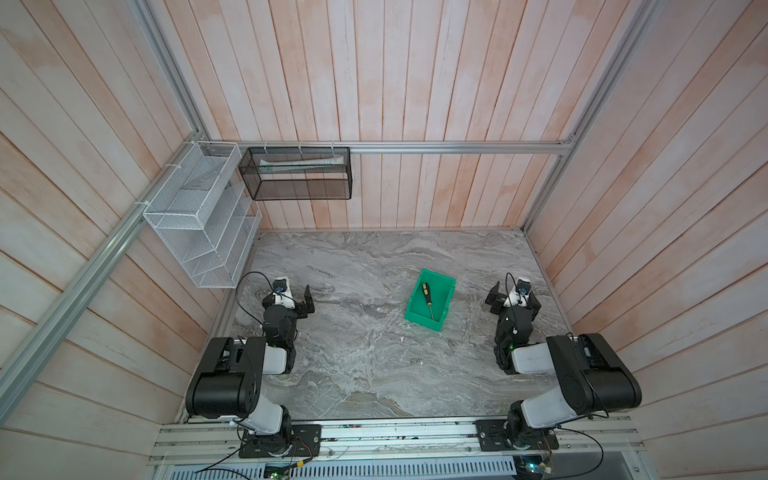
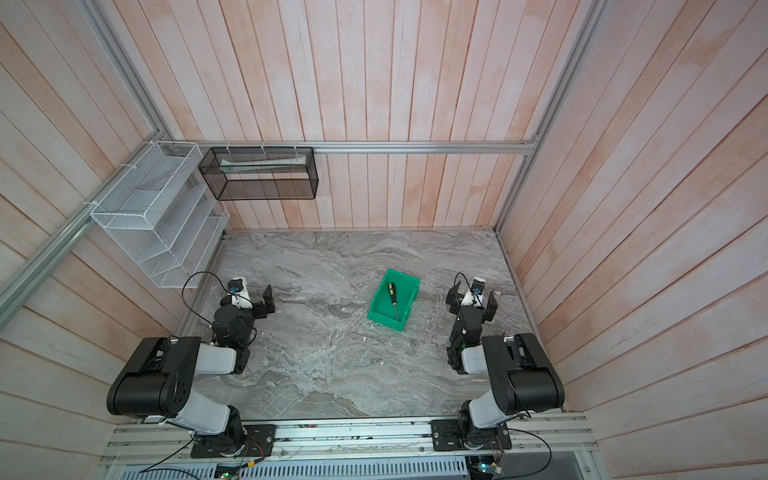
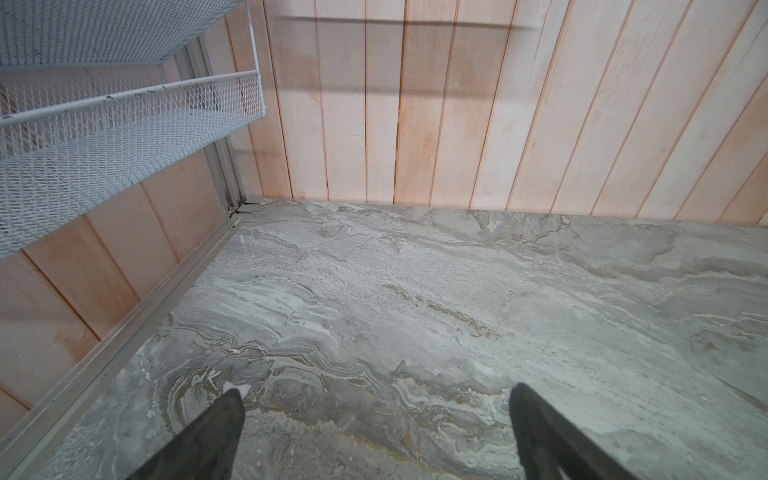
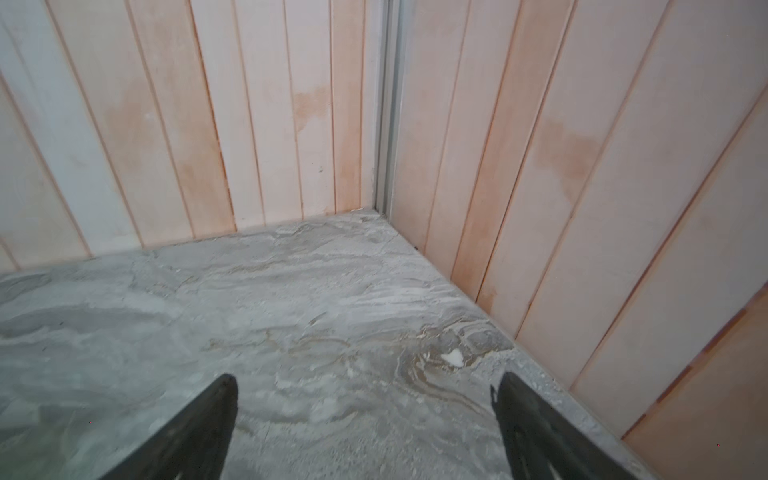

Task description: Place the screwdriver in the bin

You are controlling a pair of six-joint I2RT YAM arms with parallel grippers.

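The small screwdriver (image 1: 428, 300) (image 2: 393, 301), black handle marked yellow, lies inside the green bin (image 1: 420, 322) (image 2: 383, 322), its thin shaft pointing at the lower front lip. The bin stands right of the table's middle in both top views. My left gripper (image 1: 291, 292) (image 2: 252, 293) (image 3: 378, 392) hovers near the left wall, far from the bin, open and empty over bare marble. To the right of the bin, my right gripper (image 1: 515, 294) (image 2: 473, 296) (image 4: 366, 377) is open too, with nothing between its fingers. Neither wrist view shows the bin or the screwdriver.
A white wire rack (image 1: 199, 216) (image 3: 104, 137) hangs on the left wall above the left arm. A black mesh basket (image 1: 297, 174) with a pale tube in it hangs on the back wall. Wooden walls close the grey marble table (image 1: 374, 365) on three sides.
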